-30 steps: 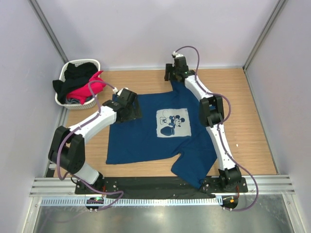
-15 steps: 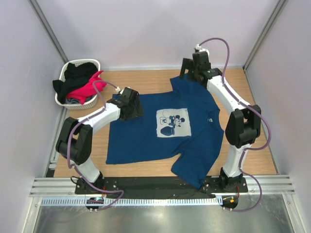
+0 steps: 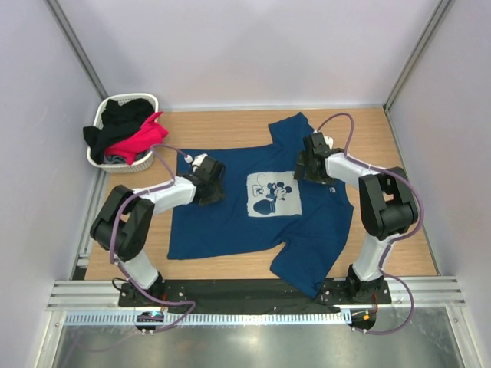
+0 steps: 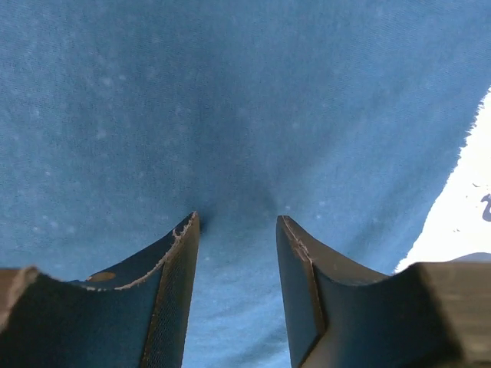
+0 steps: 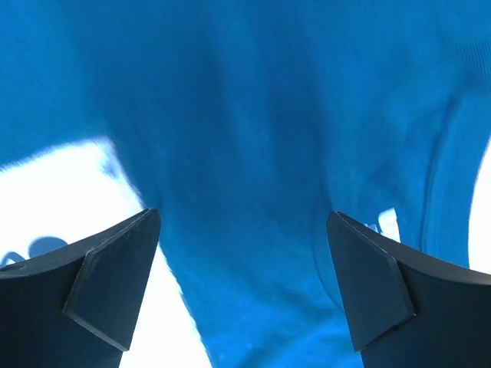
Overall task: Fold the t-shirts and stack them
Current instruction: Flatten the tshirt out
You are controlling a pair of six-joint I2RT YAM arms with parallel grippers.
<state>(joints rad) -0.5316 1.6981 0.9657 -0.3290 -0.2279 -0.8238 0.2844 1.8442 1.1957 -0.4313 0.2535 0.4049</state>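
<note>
The navy t-shirt (image 3: 253,222) with a pale cartoon-mouse print lies spread on the wooden table, one sleeve pointing to the back, another hanging toward the front edge. My left gripper (image 3: 213,184) sits on the shirt just left of the print; in the left wrist view its jaws (image 4: 236,226) stand open over blue cloth (image 4: 230,100). My right gripper (image 3: 308,162) sits on the shirt right of the print; in the right wrist view its jaws (image 5: 244,222) are wide open above blue cloth (image 5: 253,115). Pink and black tees (image 3: 130,134) lie in the basket.
The white woven basket (image 3: 98,121) stands at the back left corner. Pale walls enclose the table on three sides. Bare wood (image 3: 391,199) shows to the right of the shirt and along the back. The metal rail (image 3: 245,295) runs along the front.
My right arm has pulled back from the far sleeve and come down onto the shirt beside the print. My left gripper has shifted slightly right, onto the shirt.
</note>
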